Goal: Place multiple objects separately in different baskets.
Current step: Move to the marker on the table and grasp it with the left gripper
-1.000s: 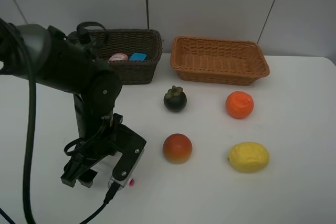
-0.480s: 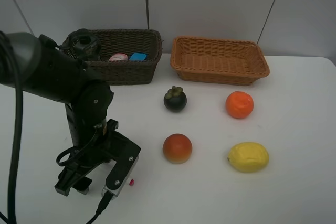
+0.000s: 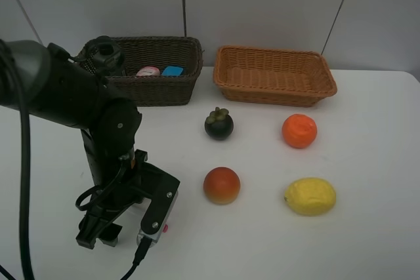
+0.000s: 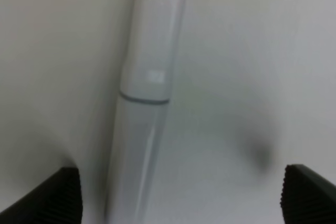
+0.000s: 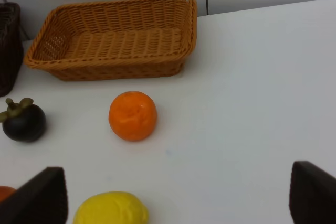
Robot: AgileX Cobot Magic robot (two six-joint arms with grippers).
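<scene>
A white marker (image 4: 149, 77) with a pink-red cap lies on the table between the fingers of my open left gripper (image 4: 184, 198), closer to one finger (image 4: 58, 195). From above, the left gripper (image 3: 128, 226) points down at the front left, and only the marker's pink tip (image 3: 165, 228) shows. The dark brown basket (image 3: 164, 90) holds a pink bottle (image 3: 147, 71) and a blue item (image 3: 172, 71). The light tan basket (image 3: 274, 75) holds nothing. Mangosteen (image 3: 218, 124), orange (image 3: 299, 130), peach-like fruit (image 3: 222, 185) and lemon (image 3: 310, 196) sit on the table. My right gripper (image 5: 176, 203) is open, with the orange (image 5: 133, 115) ahead of it.
The left arm's bulky black body (image 3: 72, 90) rises in front of the dark basket's left end. A cable (image 3: 26, 181) hangs at the left. The white table's edge (image 3: 394, 73) lies behind the baskets.
The left arm dropped lower and toward the table's front, then shifted slightly right over the marker. The fruits and baskets have not moved.
</scene>
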